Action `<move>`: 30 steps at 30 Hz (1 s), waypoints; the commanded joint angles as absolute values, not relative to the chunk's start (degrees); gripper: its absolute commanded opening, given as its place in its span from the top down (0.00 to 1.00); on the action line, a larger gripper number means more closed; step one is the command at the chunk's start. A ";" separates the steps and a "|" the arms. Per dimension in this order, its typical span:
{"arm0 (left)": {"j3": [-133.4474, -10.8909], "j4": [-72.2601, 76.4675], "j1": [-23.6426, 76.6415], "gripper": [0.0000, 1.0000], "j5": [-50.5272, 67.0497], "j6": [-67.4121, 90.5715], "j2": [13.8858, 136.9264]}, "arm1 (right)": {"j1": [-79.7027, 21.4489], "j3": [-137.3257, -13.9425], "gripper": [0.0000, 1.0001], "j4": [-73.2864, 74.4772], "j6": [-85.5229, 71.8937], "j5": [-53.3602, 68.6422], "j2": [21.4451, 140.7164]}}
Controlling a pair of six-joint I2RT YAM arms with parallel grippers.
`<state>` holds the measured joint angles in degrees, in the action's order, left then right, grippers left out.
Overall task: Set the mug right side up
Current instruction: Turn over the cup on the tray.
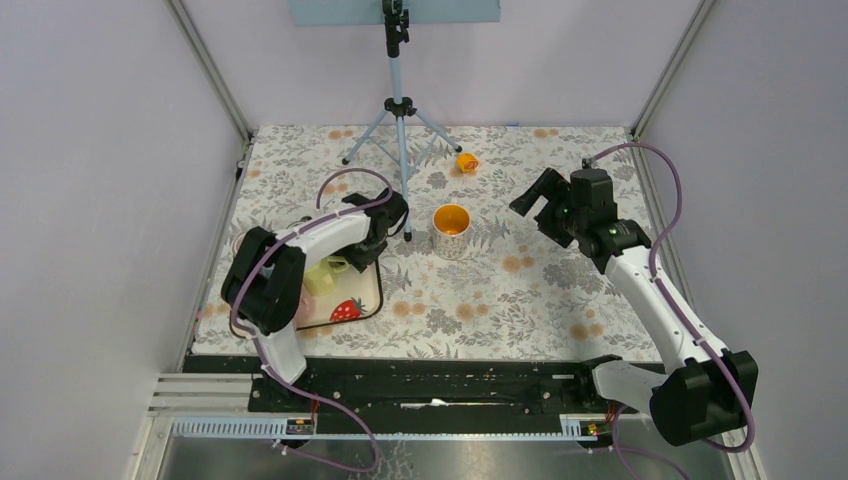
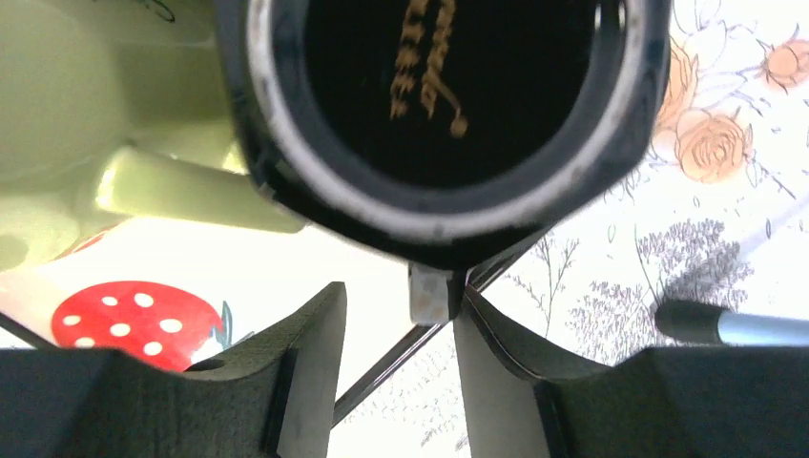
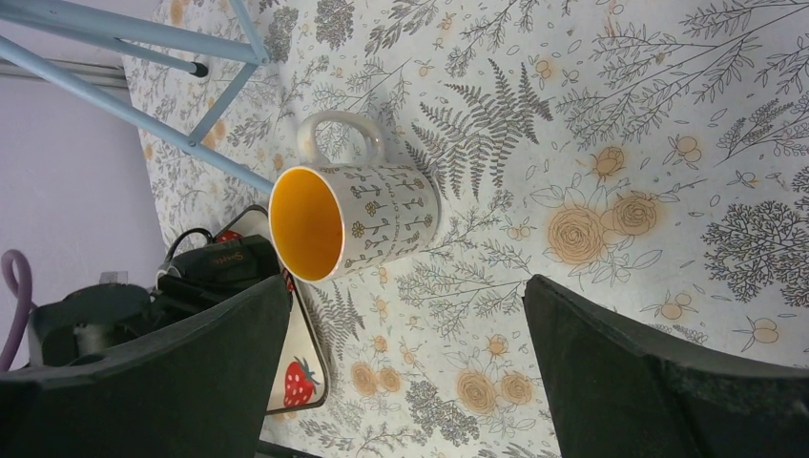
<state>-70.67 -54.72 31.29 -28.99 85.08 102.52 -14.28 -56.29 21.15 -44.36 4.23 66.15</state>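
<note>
A black mug (image 2: 448, 95) stands upside down on the strawberry tray (image 2: 238, 258), its base with gold script facing my left wrist camera. In the right wrist view the black mug (image 3: 224, 260) shows dimly behind the left finger. My left gripper (image 2: 401, 305) hangs over it with the jaws half closed. A pale stub under the mug's edge (image 2: 431, 294) touches the right finger (image 2: 496, 382), and a gap separates it from the left finger (image 2: 315, 372). In the top view the left gripper (image 1: 378, 236) hides this mug. My right gripper (image 1: 533, 197) stands wide open in the air, holding nothing.
A white floral mug (image 1: 451, 230) with an orange inside stands upright mid-table, between the two grippers. A pale green mug (image 1: 325, 273) sits on the tray (image 1: 366, 305). A tripod (image 1: 398, 110) stands at the back, one foot (image 2: 725, 324) near the left gripper. A small orange item (image 1: 467, 161) lies beyond.
</note>
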 commanded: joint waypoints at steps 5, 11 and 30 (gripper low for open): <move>-70.35 -51.94 30.12 0.47 -30.44 79.98 98.03 | -14.85 -55.63 0.00 18.83 -44.43 5.71 66.18; -72.02 -51.09 28.19 0.47 -29.37 78.14 100.05 | -14.85 -55.68 0.00 19.00 -44.33 5.31 65.63; -72.74 -51.12 26.37 0.58 -27.20 78.08 100.55 | -14.85 -54.34 0.00 18.33 -44.18 5.03 65.21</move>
